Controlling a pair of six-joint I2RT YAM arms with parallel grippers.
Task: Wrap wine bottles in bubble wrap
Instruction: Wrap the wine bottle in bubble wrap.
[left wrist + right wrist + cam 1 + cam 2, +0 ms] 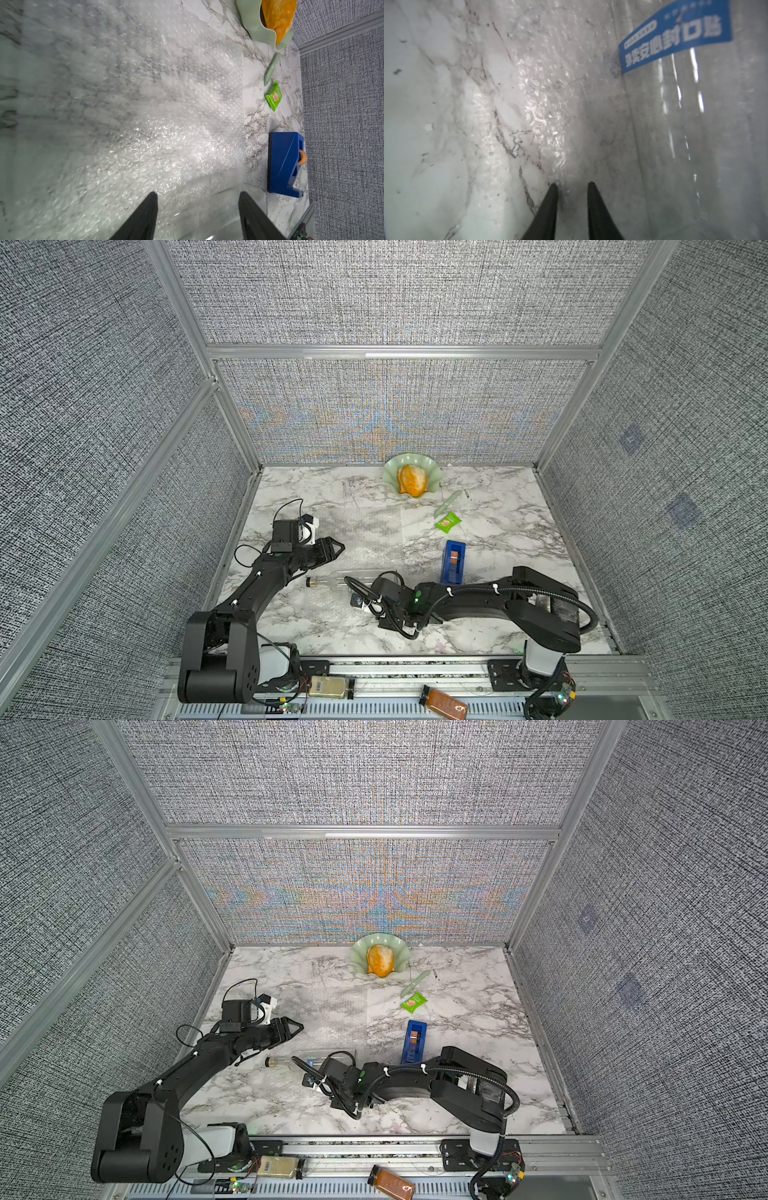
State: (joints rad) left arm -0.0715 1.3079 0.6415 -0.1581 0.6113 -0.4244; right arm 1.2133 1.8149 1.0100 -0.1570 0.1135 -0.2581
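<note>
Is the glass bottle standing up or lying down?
Lying down. In a top view the bottle rests on its side, its cap pointing sideways instead of up, with the bubble wrap under its body.

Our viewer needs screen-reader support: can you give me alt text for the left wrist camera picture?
A sheet of bubble wrap spread on a marble table fills most of the frame. Two black fingers stand apart in the foreground, part of a clear bottle showing between them. Beside the sheet lie a blue tape dispenser and a green packet.

Tape dispenser (pixel 454 562), green packet (pixel 448 522) beside bubble wrap (pixel 365 531); green bowl and knife beyond.
</note>
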